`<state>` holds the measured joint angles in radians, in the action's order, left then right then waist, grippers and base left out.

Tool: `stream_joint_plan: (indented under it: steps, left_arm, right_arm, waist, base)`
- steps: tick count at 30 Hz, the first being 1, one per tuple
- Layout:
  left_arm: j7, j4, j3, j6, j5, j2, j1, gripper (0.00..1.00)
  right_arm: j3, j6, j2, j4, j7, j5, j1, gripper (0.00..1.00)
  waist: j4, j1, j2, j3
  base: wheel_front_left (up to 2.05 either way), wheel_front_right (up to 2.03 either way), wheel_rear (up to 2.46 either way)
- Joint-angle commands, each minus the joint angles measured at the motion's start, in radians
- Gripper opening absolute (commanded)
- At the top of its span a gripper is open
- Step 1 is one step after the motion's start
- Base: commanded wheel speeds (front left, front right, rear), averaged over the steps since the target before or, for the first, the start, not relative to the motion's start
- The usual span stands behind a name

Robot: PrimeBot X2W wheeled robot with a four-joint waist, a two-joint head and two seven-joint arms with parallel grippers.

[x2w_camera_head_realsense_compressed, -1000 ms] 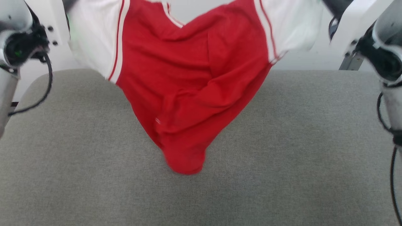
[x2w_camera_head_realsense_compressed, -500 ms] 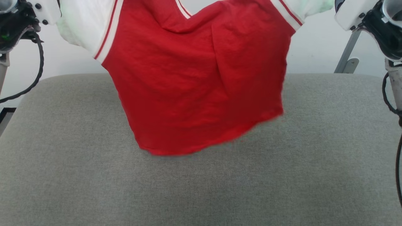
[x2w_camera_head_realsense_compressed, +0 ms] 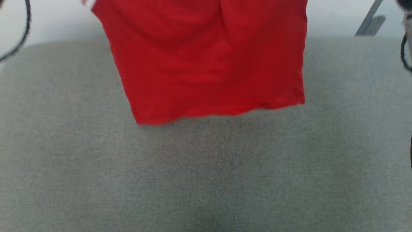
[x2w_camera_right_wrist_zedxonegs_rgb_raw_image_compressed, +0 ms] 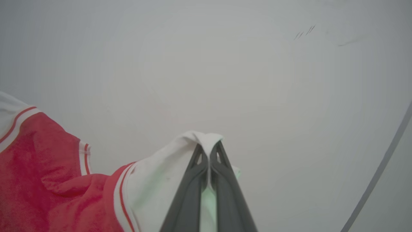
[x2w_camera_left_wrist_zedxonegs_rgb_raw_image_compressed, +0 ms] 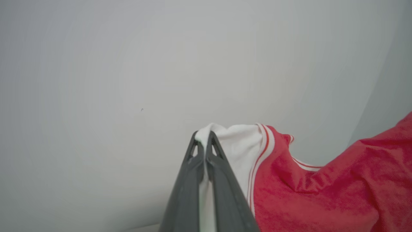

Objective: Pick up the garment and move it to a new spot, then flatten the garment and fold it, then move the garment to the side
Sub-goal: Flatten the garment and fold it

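The garment (x2w_camera_head_realsense_compressed: 209, 58), a red jersey with white sleeves and striped trim, hangs in the air above the grey padded surface (x2w_camera_head_realsense_compressed: 206, 174), its lower hem free and nearly level. In the left wrist view my left gripper (x2w_camera_left_wrist_zedxonegs_rgb_raw_image_compressed: 203, 138) is shut on the white sleeve (x2w_camera_left_wrist_zedxonegs_rgb_raw_image_compressed: 238, 145), the red body (x2w_camera_left_wrist_zedxonegs_rgb_raw_image_compressed: 322, 199) draping to the right. My right gripper (x2w_camera_right_wrist_zedxonegs_rgb_raw_image_compressed: 209, 148) is shut on the other white sleeve (x2w_camera_right_wrist_zedxonegs_rgb_raw_image_compressed: 154, 183), with the garment's red body (x2w_camera_right_wrist_zedxonegs_rgb_raw_image_compressed: 42, 180) hanging at the lower left. Its number is not visible.
A pale wall (x2w_camera_head_realsense_compressed: 48, 22) rises behind the padded surface. A grey metal strut (x2w_camera_head_realsense_compressed: 370, 21) leans at the back right. Black cables (x2w_camera_head_realsense_compressed: 22, 32) hang at both upper corners of the head view.
The bunched garment has been raised and pulled apart, so its body now hangs spread with a nearly straight hem. The head view has tilted; arms have left it.
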<state>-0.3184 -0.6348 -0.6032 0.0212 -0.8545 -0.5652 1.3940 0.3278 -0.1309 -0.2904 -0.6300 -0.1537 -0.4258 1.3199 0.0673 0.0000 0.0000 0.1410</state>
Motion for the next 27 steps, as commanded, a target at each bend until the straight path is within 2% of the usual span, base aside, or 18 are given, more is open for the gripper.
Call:
stream_joint_plan:
  steps: [1,5,6,9,14,19,23,27]
  left_arm:
    - [0.031,-0.011,0.006,0.005,0.017,0.006,0.037,0.00]
    - [0.149,-0.074,0.007,0.025,0.064,0.032,0.133,0.00]
    - [0.222,-0.102,0.010,0.034,0.094,0.039,0.189,0.00]
    - [0.341,-0.138,0.012,0.052,0.129,0.050,0.256,0.00]
    - [0.537,-0.187,0.026,0.081,0.156,0.065,0.319,0.00]
    - [0.577,-0.261,-0.003,0.102,0.159,0.074,0.236,0.00]
    - [0.577,-0.305,-0.053,0.108,0.127,0.093,0.141,0.00]
    - [0.526,-0.312,-0.122,0.107,0.064,0.086,0.038,0.00]
  right_arm:
    - [-0.001,0.000,0.007,-0.026,0.029,0.023,0.035,0.00]
    - [-0.011,0.000,0.041,-0.131,0.148,0.118,0.144,0.00]
    - [-0.023,0.000,0.050,-0.173,0.227,0.177,0.198,0.00]
    - [-0.061,0.000,0.067,-0.232,0.344,0.271,0.271,0.00]
    - [-0.121,0.000,0.086,-0.268,0.414,0.441,0.334,0.00]
    - [-0.133,0.000,0.110,-0.306,0.418,0.507,0.259,0.00]
    - [-0.107,0.001,0.116,-0.375,0.419,0.465,0.179,0.00]
    - [-0.057,0.000,0.120,-0.445,0.413,0.390,0.105,0.00]
  waist:
    - [-0.005,0.0000,0.0000,0.079]
    - [-0.002,0.0000,0.0000,0.163]
    - [0.000,0.0000,0.0000,0.199]
    - [0.007,0.0000,0.0000,0.246]
    - [0.022,0.0000,0.0000,0.297]
    - [0.034,0.0000,0.0000,0.311]
    - [0.040,0.0000,0.0000,0.303]
    - [0.044,0.0000,0.0000,0.284]
  base:
    - [0.00,0.00,0.00]
    - [0.00,0.00,0.00]
    - [0.00,0.00,0.00]
    - [0.00,0.00,0.00]
    - [0.00,0.00,0.00]
    - [0.00,0.00,0.00]
    - [0.00,0.00,0.00]
    - [0.00,0.00,0.00]
